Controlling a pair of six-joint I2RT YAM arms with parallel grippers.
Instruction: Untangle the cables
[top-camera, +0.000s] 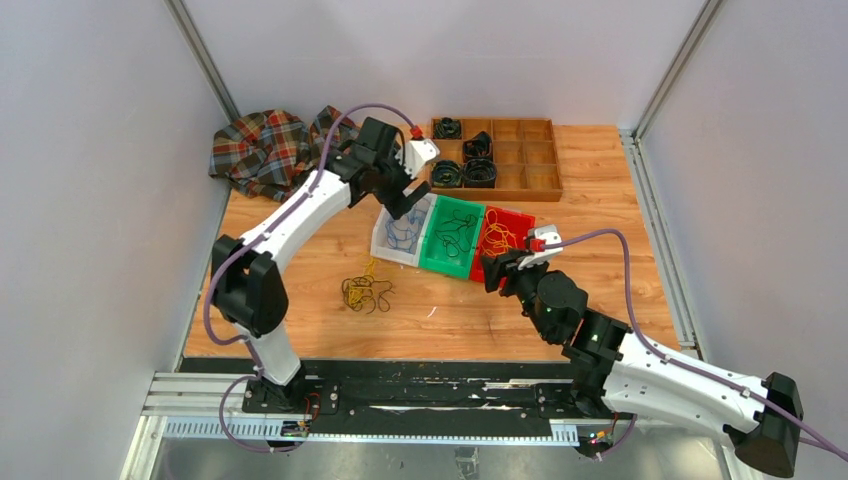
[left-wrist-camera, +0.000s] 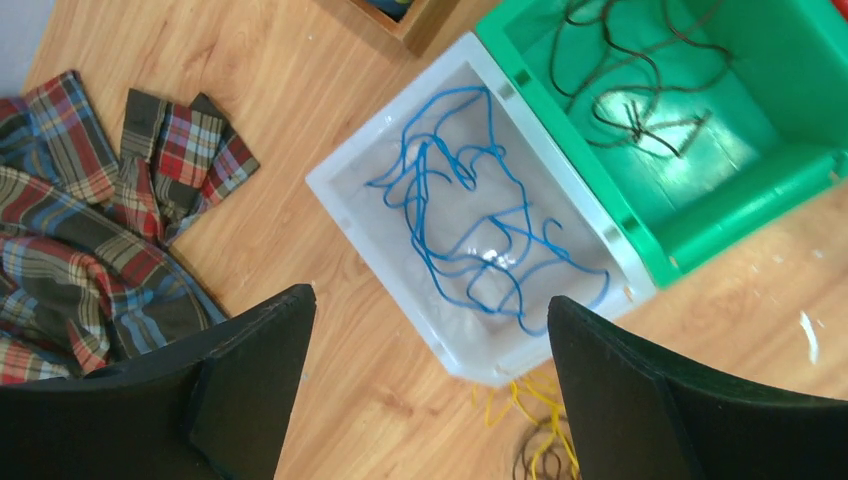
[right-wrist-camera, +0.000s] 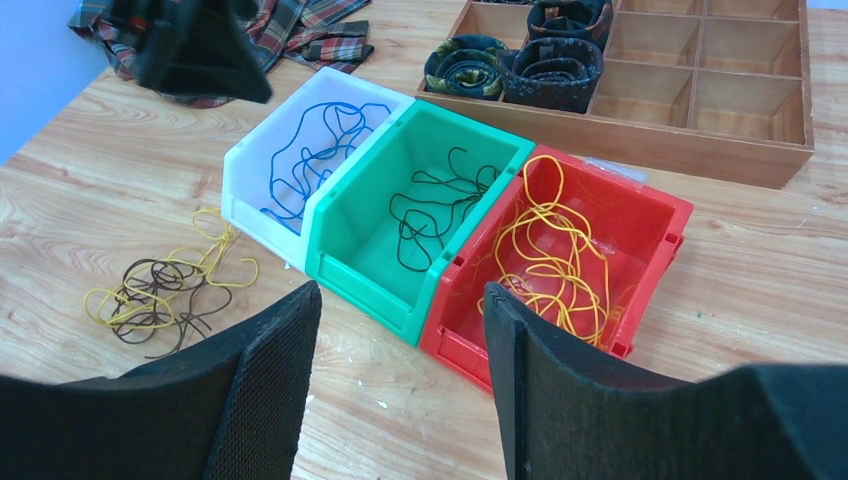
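Left gripper (left-wrist-camera: 430, 300) stands spread above the white bin (left-wrist-camera: 385, 115) (blue cables (left-wrist-camera: 470, 250) inside); right gripper (right-wrist-camera: 402, 290) seems released too, empty.

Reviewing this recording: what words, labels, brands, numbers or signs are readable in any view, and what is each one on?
None can be read.
White plastic bin, green plastic bin, red plastic bin, wooden compartment tray, plaid cloth: no text is visible.
Black base plate: its pale marks are too small to read as anything.

Wooden table (top-camera: 600, 210): bins (top-camera: 446, 266), tray (top-camera: 497, 197), cloth (top-camera: 262, 150), cables (top-camera: 366, 292)
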